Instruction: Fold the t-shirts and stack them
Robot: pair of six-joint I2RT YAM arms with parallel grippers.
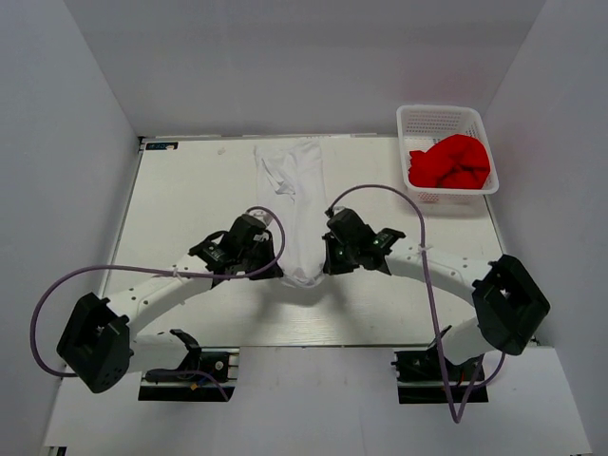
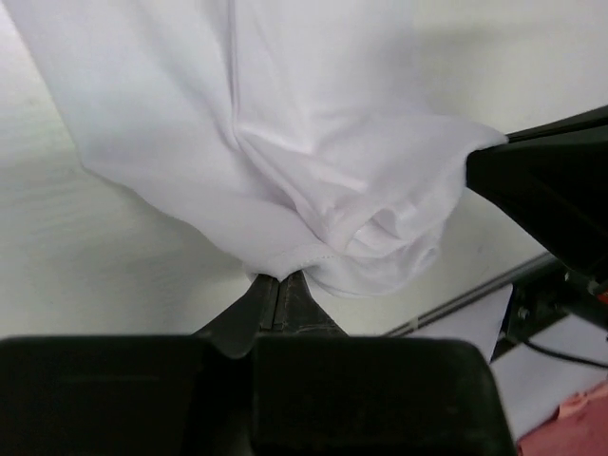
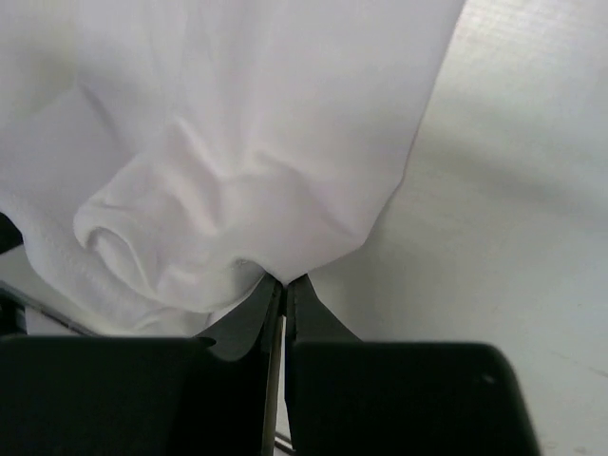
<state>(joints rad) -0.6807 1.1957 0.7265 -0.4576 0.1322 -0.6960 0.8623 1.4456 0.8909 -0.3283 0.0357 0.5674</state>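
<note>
The white t-shirt [image 1: 299, 204] lies as a long narrow strip down the middle of the table, bunched at its near end. My left gripper [image 1: 275, 268] is shut on its near left edge; the left wrist view shows the cloth [image 2: 313, 171] pinched at the fingertips [image 2: 278, 279]. My right gripper [image 1: 326, 256] is shut on the near right edge; the right wrist view shows the cloth [image 3: 237, 161] pinched at the fingertips [image 3: 283, 281]. The red t-shirt [image 1: 450, 161] lies crumpled in the basket at the back right.
The white lattice basket [image 1: 418, 122] stands at the table's back right corner. Both arms reach inward over the near half of the white table [image 1: 190, 190]. A purple cable [image 1: 399, 195] arcs above the right arm. White walls enclose the table.
</note>
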